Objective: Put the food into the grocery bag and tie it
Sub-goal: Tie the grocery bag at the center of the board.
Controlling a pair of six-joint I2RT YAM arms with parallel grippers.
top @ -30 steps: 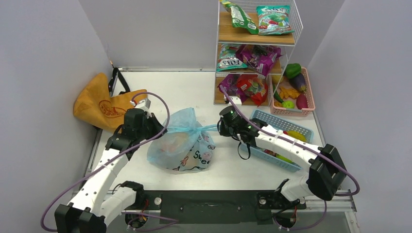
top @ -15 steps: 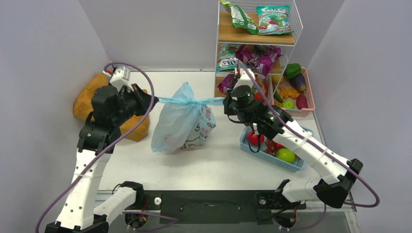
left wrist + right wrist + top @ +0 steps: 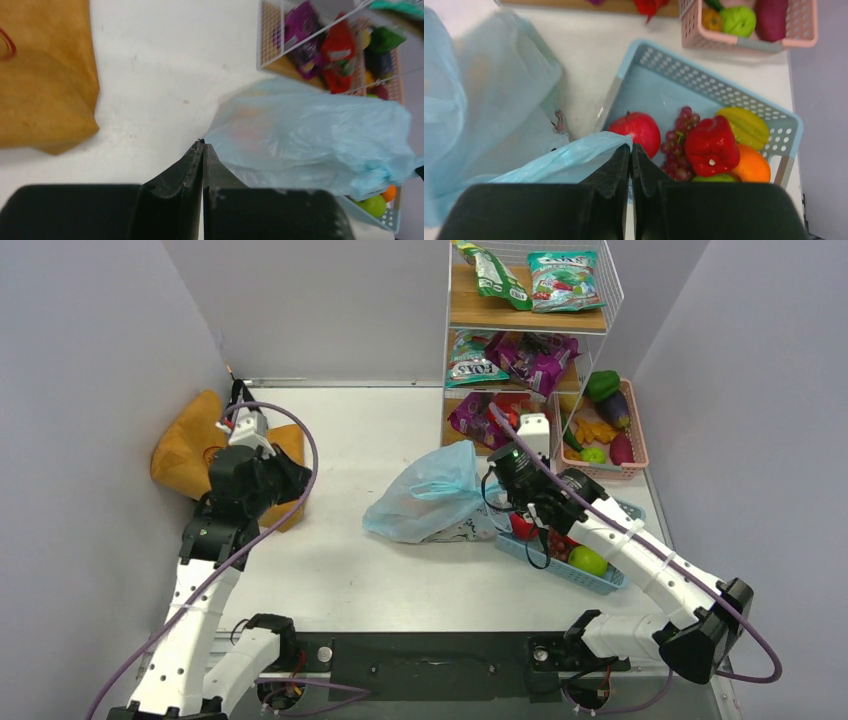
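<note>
Pinches a twisted strip of the thin, crinkly, translucent light blue plastic grocery bag [image 3: 484,115] in the right gripper [image 3: 630,146], both black fingers [image 3: 609,175] pressed together on the plastic with no gap showing.

Finds the bag slumped on its side on the white table [image 3: 380,570], just to 3 o'clock of the table's centre in the overhead view, with its bunched neck toward 3 o'clock, where the right gripper grips it, and its rounded bulk toward 9 o'clock. Shows black-line print [image 3: 465,531] along the bag's 6 o'clock edge. Shows the food [image 3: 247,132] only as a faint orange blur through the plastic; cannot tell which pieces.

Places the left gripper [image 3: 202,144] near 9 o'clock of the table, over the 3 o'clock edge of the stiff tan-orange fabric tote [image 3: 185,450] and well apart from the bag. Fingers there shut flat against each other, holding nothing, tips aimed toward the bag.

Just beside the bag at 4 o'clock: a light blue perforated plastic basket [image 3: 704,80], holding a red apple [image 3: 636,132], dark red grapes [image 3: 681,145], a red pepper [image 3: 711,145], a yellow star fruit [image 3: 744,127], an orange fruit [image 3: 751,165] and something green beneath. Cannot tell whether bag and basket touch.

At 1 o'clock from the bag: a white wire shelf rack [image 3: 570,320] stocked with snack packets. Just beside the rack at its 3 o'clock side: a pink perforated basket [image 3: 610,471] of more fruit and vegetables.
</note>
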